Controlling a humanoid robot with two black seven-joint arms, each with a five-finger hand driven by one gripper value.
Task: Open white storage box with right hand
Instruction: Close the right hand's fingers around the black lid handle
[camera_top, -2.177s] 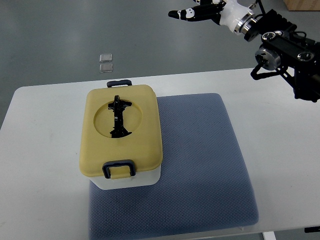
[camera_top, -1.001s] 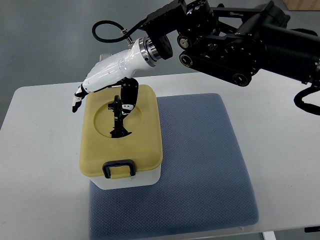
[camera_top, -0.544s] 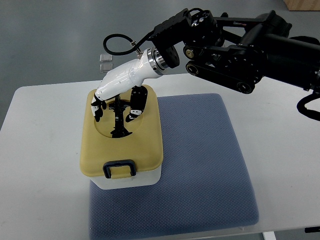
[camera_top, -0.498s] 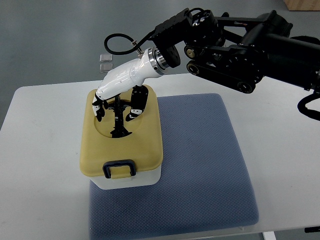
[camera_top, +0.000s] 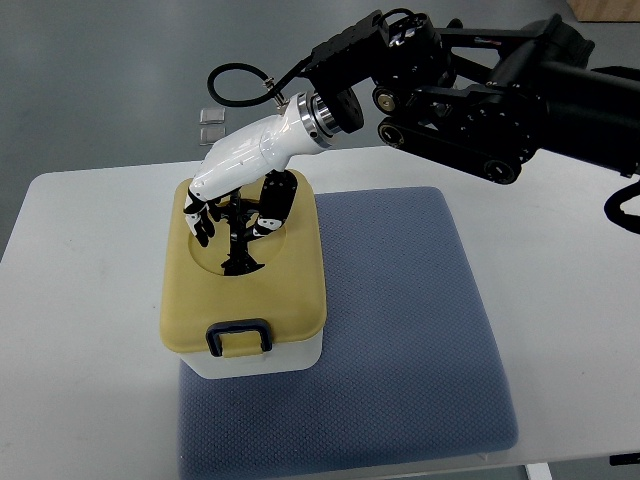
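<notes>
The storage box (camera_top: 290, 355) has a white body and a yellow lid (camera_top: 290, 280), and stands on the left part of a blue-grey mat (camera_top: 400, 330). A black handle (camera_top: 238, 252) lies in the lid's round recess. My right hand (camera_top: 232, 218), white with black fingertips, reaches in from the upper right over that handle. Its fingers (camera_top: 196, 222) hang to the left of the handle and the thumb (camera_top: 271, 213) to the right, closing around it. A dark blue latch (camera_top: 237, 337) is closed on the lid's front edge. The hand hides the back latch.
The white table (camera_top: 80, 330) carries the mat and box. My right arm's black links (camera_top: 480, 90) span the upper right. Two small clear squares (camera_top: 212, 125) lie on the grey floor beyond the table's far edge.
Over two seconds my right hand swung from the top right down over the lid. In the last half second it barely moved, settling astride the handle.
</notes>
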